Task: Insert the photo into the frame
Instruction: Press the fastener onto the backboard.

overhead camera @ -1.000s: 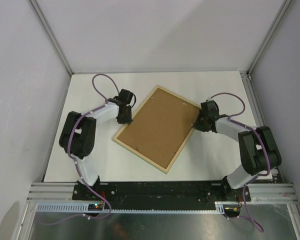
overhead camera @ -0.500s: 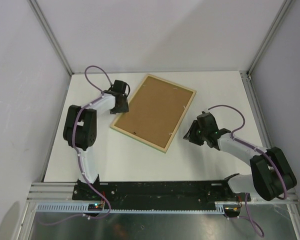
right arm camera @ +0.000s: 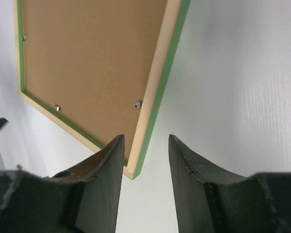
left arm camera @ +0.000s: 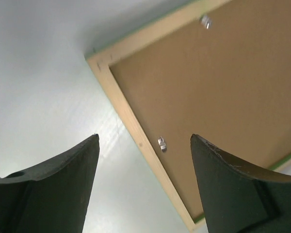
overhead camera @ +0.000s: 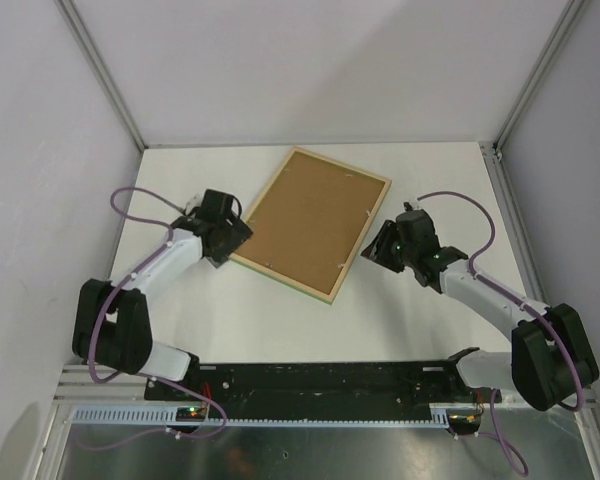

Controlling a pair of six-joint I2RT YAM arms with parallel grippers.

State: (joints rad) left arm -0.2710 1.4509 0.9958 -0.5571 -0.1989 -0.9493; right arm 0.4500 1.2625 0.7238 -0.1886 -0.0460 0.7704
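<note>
1. Right now the frame [overhead camera: 280,279] lies flat and face down on the white counter [overhead camera: 420,320]. Its pale wooden back is up, and a thin green edge shows along its sides.
2. Inside the frame's rim sits the brown backing board [overhead camera: 312,220], with small metal tabs [left arm camera: 161,143] along its border.
3. I see no photo. Whether it is already under the board, I cannot tell.
4. At the frame's left corner the left gripper [overhead camera: 223,238] has its jaws spread wide and holds nothing.
5. Just off the frame's right long side, the right gripper [overhead camera: 382,246] has its jaws moderately parted, also empty.
6. To my eye the frame is light, thin and stiff, so it should lift in one piece. Lying flush on a smooth counter, though, it will probably slide sooner than let a finger under it.
7. The wooden rim near a corner looks like the best hold, pinched across its thickness and not on the board or tabs.
</note>
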